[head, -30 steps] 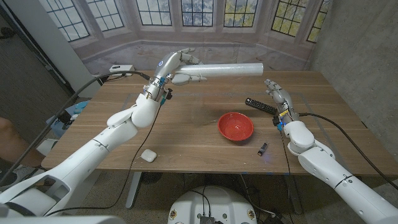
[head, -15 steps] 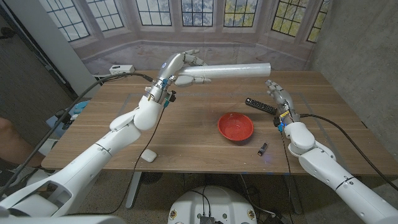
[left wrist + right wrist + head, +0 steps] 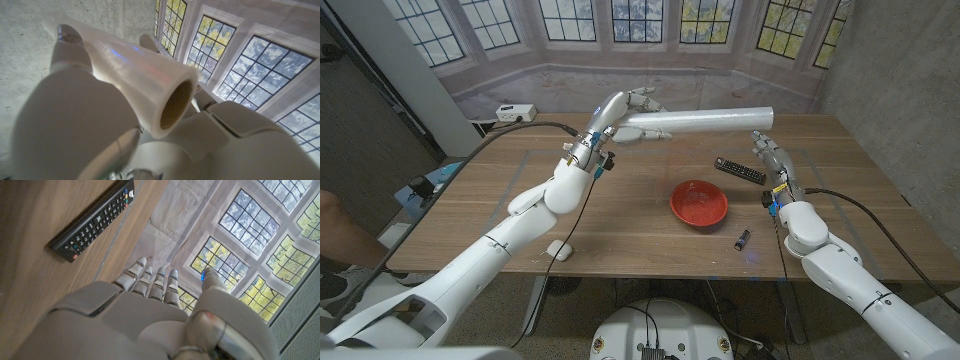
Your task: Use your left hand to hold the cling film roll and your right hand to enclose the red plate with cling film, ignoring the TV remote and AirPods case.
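Note:
My left hand [image 3: 632, 110] grips one end of the cling film roll [image 3: 715, 121] and holds it level in the air over the table's far side, its free end reaching toward my right hand. The left wrist view looks down the roll's [image 3: 145, 80] hollow cardboard core, with my left hand [image 3: 90, 135] wrapped around it. A red plate [image 3: 699, 203] sits on the table [image 3: 620, 215] right of centre, below the roll. My right hand [image 3: 768, 153] stands to the right of the plate, fingers straight and together, holding nothing. The same hand [image 3: 160, 315] shows beside the remote in the right wrist view.
A black TV remote [image 3: 739, 170] lies behind the plate, close to my right hand; it shows again as the remote [image 3: 92, 222] in the right wrist view. A white AirPods case [image 3: 558, 250] sits near the front left edge. A small dark object [image 3: 743, 239] lies at the front right.
My left arm has carried the cling film roll to the right, so its free end now comes close above my right hand. The right hand has barely moved.

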